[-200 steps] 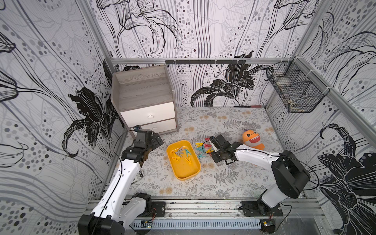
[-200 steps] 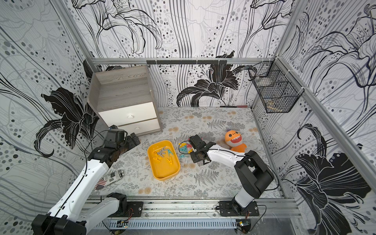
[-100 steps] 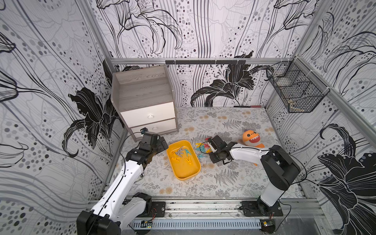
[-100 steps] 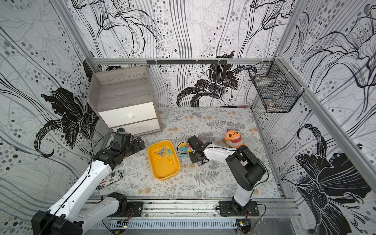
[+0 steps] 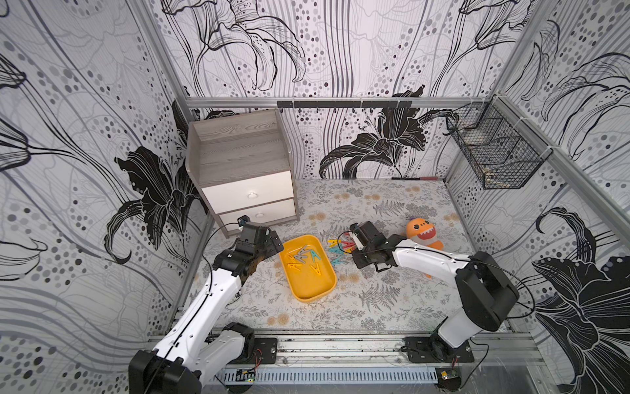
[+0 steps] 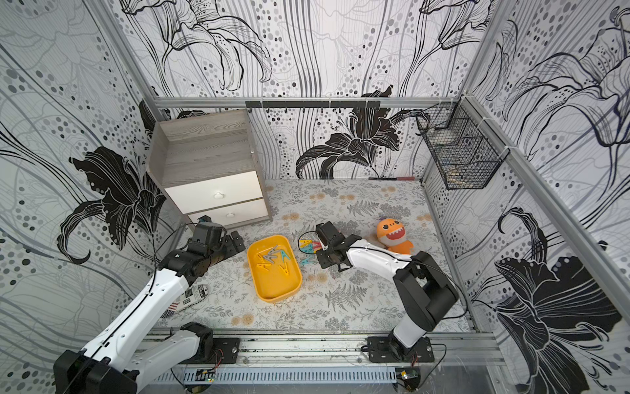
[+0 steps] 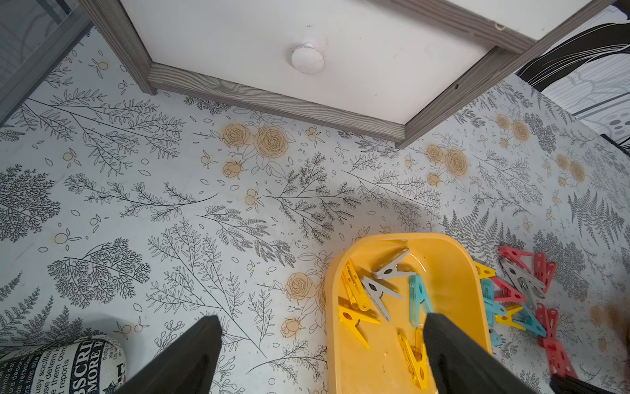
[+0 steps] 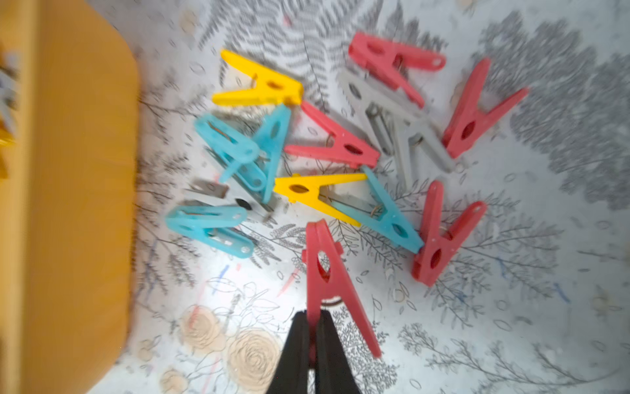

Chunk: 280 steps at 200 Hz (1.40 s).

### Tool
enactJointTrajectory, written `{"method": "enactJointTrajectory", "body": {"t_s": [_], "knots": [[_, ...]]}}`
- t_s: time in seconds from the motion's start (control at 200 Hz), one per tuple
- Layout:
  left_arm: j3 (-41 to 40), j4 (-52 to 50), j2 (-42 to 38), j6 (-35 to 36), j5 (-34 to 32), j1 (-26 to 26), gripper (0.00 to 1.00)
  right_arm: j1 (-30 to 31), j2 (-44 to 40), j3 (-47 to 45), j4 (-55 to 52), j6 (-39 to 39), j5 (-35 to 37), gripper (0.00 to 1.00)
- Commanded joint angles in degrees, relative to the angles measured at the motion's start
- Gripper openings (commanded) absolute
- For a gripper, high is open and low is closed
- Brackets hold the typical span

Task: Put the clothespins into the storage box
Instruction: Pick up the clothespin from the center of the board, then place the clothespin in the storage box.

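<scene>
Stretched low beside the storage box (image 5: 308, 285), my right gripper (image 8: 313, 319) pinches a red clothespin (image 8: 329, 269); my left gripper (image 7: 322, 322) hovers agape

1. Both top views look steeply down from high above the front rail (image 5: 341, 344) toward the back wall (image 5: 341, 51). They are far enough off to take in the whole table (image 5: 392, 211) and the cabinet (image 5: 238, 153).
2. They sit side by side, so their scenes nearly coincide, shifted slightly sideways.
3. The left wrist camera looks down past the left gripper (image 7: 320, 317), fairly near the table, facing the cabinet's drawer front (image 7: 341, 44).
4. The right wrist camera hovers very close to the table, looking along the right gripper (image 8: 312, 315) and the red clothespin (image 8: 327, 269) at its tip. Its picture is blurred.
5. All four views share the storage box (image 5: 308, 283) and the loose clothespins (image 5: 341, 247) beside it.
</scene>
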Motion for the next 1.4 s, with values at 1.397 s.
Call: {"method": "enactJointTrajectory", "body": {"t_s": [1.397], "knots": [[3.15, 0.81, 1.61, -2.72, -4.39, 0.48, 0.97, 21.83, 32.36, 30.19, -0.38, 6.83, -7.0, 0.07]]}}
